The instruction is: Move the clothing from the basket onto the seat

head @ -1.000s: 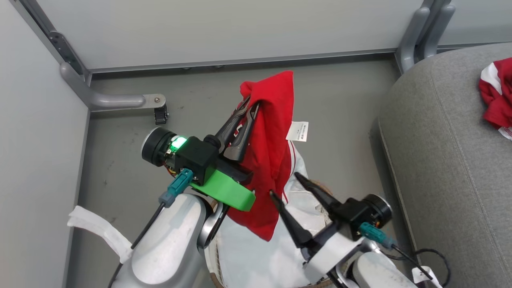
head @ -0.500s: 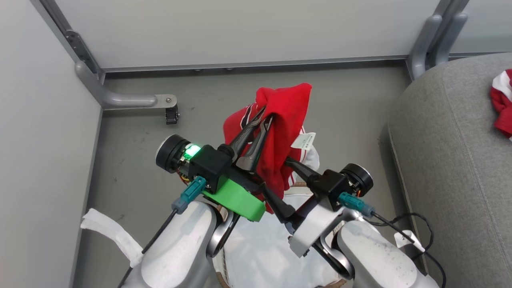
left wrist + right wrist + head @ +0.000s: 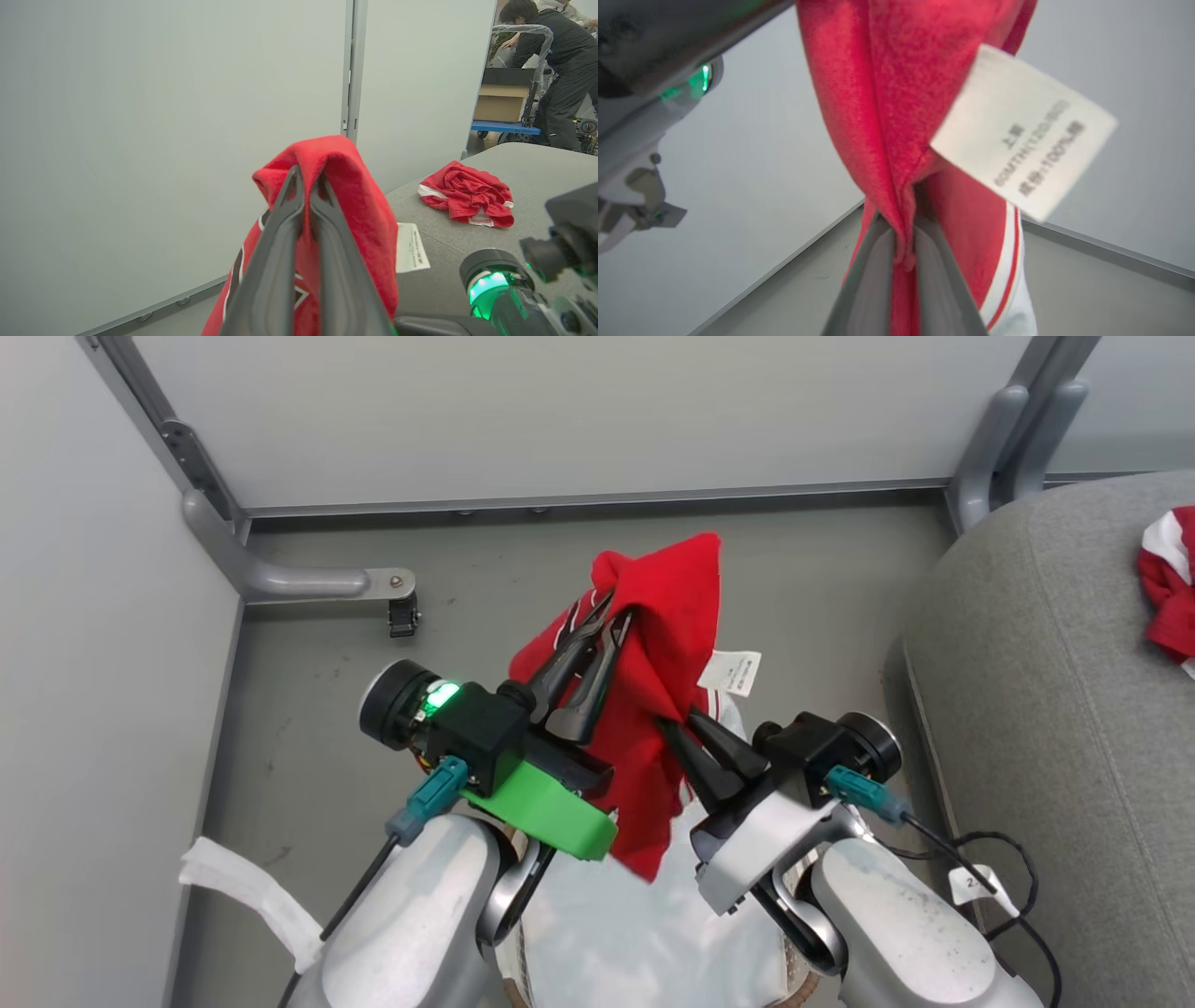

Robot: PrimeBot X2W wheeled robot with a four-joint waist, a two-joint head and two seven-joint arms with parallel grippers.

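Observation:
A red garment of the clothing (image 3: 653, 644) hangs in the air above the basket (image 3: 808, 987), which shows a brown rim at the bottom edge. My left gripper (image 3: 609, 609) is shut on the garment's top fold (image 3: 355, 186). My right gripper (image 3: 674, 728) is shut on a lower fold (image 3: 878, 116), beside the white label tag (image 3: 1022, 130) and the striped trim (image 3: 1011, 261). The grey seat (image 3: 1055, 709) lies to the right, with another red and white garment (image 3: 1167, 588) on it; that garment (image 3: 467, 193) also shows in the left wrist view.
A glossy white liner (image 3: 635, 933) fills the basket. A grey metal frame leg (image 3: 299, 581) with a caster (image 3: 403, 616) stands on the floor at the left, with pale wall panels behind. A person (image 3: 556, 46) bends over a cart far behind the seat.
My right gripper has risen from below the garment and shut on its lower fold. My left gripper keeps its hold on the top. The head camera has shifted slightly.

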